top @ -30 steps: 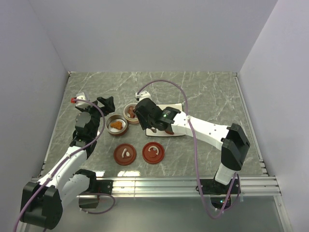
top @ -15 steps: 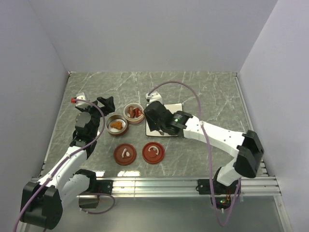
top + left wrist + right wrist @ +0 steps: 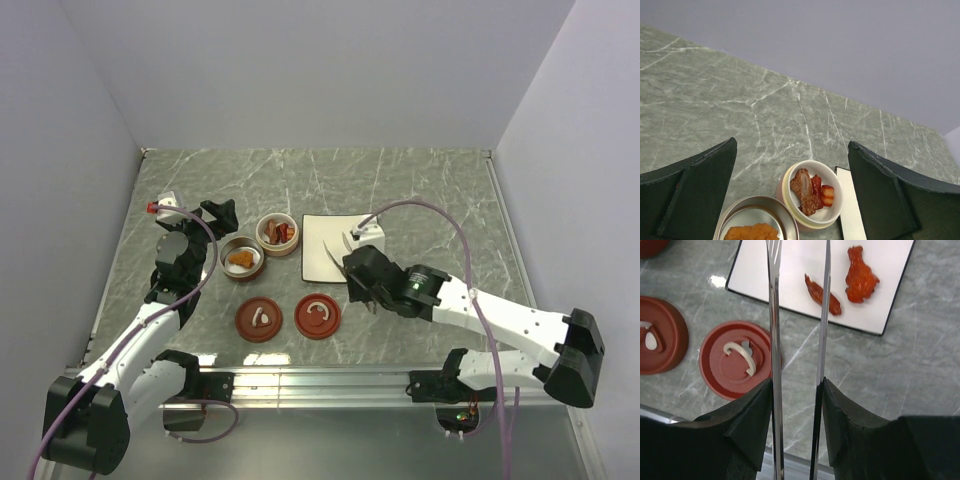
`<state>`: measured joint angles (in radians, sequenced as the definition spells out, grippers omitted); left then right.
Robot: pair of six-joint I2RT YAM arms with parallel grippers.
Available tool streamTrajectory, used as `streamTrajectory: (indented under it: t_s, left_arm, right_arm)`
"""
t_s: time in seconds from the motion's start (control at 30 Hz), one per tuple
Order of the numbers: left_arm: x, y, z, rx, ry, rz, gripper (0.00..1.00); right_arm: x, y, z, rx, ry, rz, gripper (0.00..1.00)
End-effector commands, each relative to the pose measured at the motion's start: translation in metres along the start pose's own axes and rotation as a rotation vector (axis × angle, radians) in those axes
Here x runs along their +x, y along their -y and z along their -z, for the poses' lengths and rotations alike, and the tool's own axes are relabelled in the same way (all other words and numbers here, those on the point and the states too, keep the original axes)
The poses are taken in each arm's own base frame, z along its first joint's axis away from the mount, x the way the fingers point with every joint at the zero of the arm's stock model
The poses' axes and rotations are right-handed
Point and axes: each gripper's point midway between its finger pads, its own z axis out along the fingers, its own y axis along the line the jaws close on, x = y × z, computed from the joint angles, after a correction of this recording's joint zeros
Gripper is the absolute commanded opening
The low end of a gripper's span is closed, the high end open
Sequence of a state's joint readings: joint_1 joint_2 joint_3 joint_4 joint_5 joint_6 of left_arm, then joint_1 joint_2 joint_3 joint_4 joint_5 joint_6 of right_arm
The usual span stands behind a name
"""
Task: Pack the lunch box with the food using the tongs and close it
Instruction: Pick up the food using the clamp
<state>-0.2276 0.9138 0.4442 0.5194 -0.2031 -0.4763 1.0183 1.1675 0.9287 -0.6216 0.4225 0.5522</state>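
Packing is judged to be about halfway done. In the left wrist view the pink bowl (image 3: 784, 191) is seen to hold several red-brown pieces (image 3: 807, 192), and one orange piece (image 3: 752, 233) lies in the steel bowl (image 3: 752, 214) just beside it at 7 o'clock.

Two pieces of food are left on the plate (image 3: 795, 265): a dark strip (image 3: 823, 295) and, near it at 2 o'clock, an orange-red chunk (image 3: 860, 280). They are shown apart from each other in the right wrist view.

The tongs (image 3: 774, 330) are clamped between the fingers of the right gripper (image 3: 796, 390). Their two arms are held apart and point toward 12 o'clock over the plate's near edge. One end of the strip is seen between the arms, but the tips are partly cut off by the frame. The strip is seen to cross behind the right-hand arm.

The left gripper (image 3: 792, 145) is spread wide and empty. It is held above the table (image 3: 790, 100), with the bowls below it.

Both lids (image 3: 245, 325) lie handle-up on the table at 6 o'clock of the bowls, so neither bowl is closed. It is judged that the strip and the chunk must yet be carried over, after which both lids are to be fitted.
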Motion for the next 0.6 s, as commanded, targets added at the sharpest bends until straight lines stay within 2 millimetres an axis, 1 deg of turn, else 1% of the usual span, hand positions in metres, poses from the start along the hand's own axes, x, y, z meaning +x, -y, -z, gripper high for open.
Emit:
streamTrajectory:
  t_s: [0.0, 0.1, 0.13, 0.2, 0.23, 0.3, 0.43, 0.57]
  left_arm:
    - [-0.018, 0.009, -0.001, 0.037, 0.057, 0.018, 0.99]
    - [-0.017, 0.010, -0.001, 0.038, 0.056, 0.021, 1.00]
    - [-0.018, 0.011, -0.001, 0.041, 0.056, 0.020, 1.00]
    - [-0.017, 0.011, -0.002, 0.041, 0.053, 0.019, 1.00]
    - [-0.016, 0.011, -0.002, 0.041, 0.051, 0.021, 0.99]
    - [-0.015, 0.010, -0.003, 0.040, 0.047, 0.018, 1.00]
    - [-0.015, 0.011, -0.003, 0.044, 0.047, 0.019, 1.00]
    - [-0.016, 0.011, -0.002, 0.042, 0.051, 0.019, 1.00]
  right_arm:
    - [0.002, -0.002, 0.012, -0.023, 0.027, -0.070, 0.49]
    - [0.011, 0.001, 0.018, -0.030, 0.015, -0.081, 0.48]
    - [0.017, 0.002, 0.019, -0.030, 0.004, -0.078, 0.48]
    - [0.020, 0.003, 0.024, -0.042, 0.005, -0.088, 0.47]
    - [0.027, 0.004, 0.024, -0.041, -0.009, -0.088, 0.47]
    - [0.030, 0.006, 0.027, -0.043, -0.012, -0.098, 0.47]
    - [0.042, 0.010, 0.023, -0.032, -0.039, -0.099, 0.47]
    - [0.048, 0.010, 0.017, -0.015, -0.060, -0.087, 0.47]
